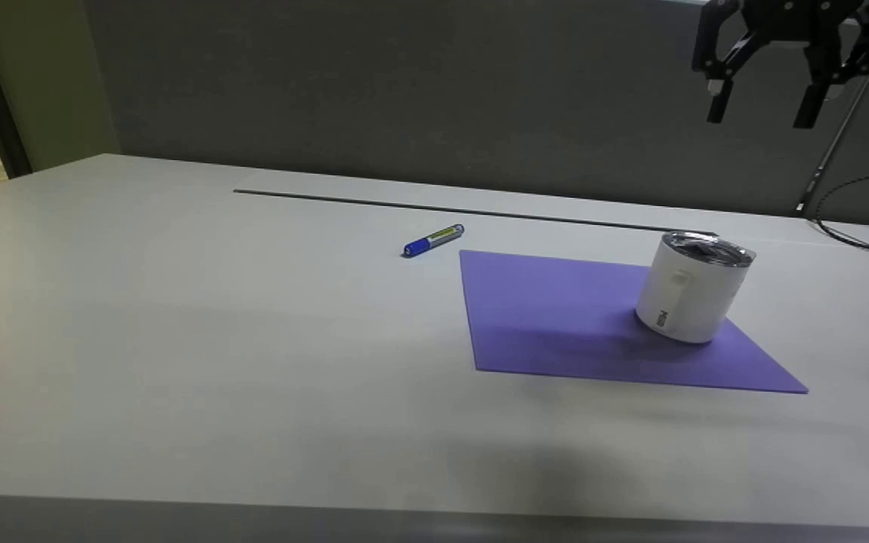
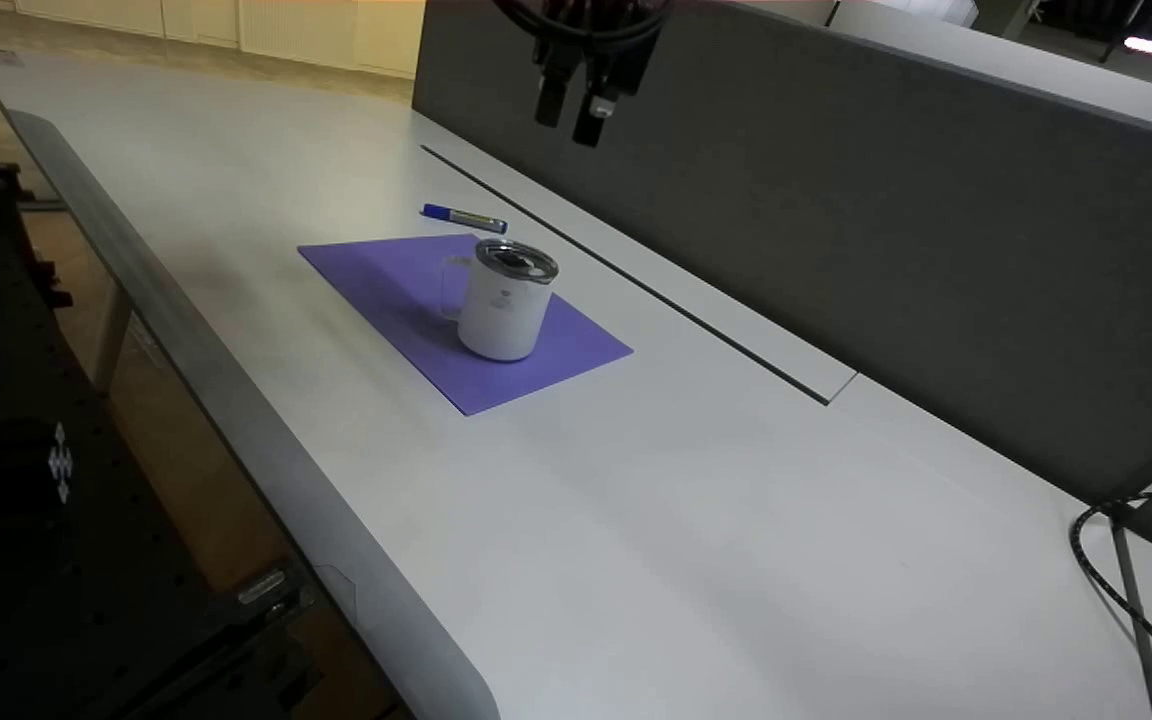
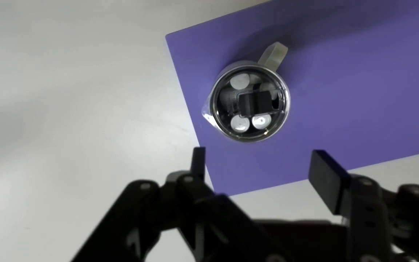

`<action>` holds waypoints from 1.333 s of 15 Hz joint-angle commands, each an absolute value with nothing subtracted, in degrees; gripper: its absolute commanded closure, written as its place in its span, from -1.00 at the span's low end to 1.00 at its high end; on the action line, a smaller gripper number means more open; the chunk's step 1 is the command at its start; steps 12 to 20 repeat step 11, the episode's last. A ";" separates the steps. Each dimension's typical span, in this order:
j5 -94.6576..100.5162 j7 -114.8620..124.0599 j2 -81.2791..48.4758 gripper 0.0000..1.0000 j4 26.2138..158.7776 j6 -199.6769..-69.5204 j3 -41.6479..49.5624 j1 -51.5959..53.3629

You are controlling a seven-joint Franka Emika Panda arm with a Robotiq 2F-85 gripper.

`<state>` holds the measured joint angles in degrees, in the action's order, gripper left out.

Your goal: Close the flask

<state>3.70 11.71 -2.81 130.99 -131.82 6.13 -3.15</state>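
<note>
The flask (image 1: 687,298) is a short white mug with a handle and a silver-rimmed, see-through lid. It stands upright on a purple mat, also in an exterior view (image 2: 502,315). In the wrist view the flask (image 3: 240,123) is seen from above. A black tab (image 3: 255,103) lies across the lid's middle, with a small dark slot beside it. My gripper (image 1: 762,113) is open and empty, well above the table. It also shows in an exterior view (image 2: 568,120). In the wrist view the open fingers (image 3: 258,160) frame the mat below the flask in the picture, apart from it.
The purple mat (image 1: 548,302) lies flat under the flask. A blue pen (image 1: 434,240) lies beyond the mat, also in an exterior view (image 2: 464,218). A dark grey panel (image 1: 404,90) stands along the table's back edge. A black cable (image 2: 1126,590) lies at the table's end.
</note>
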 commanded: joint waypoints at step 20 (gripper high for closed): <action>3.75 11.68 -1.75 -1.00 130.86 -131.82 5.37 -3.57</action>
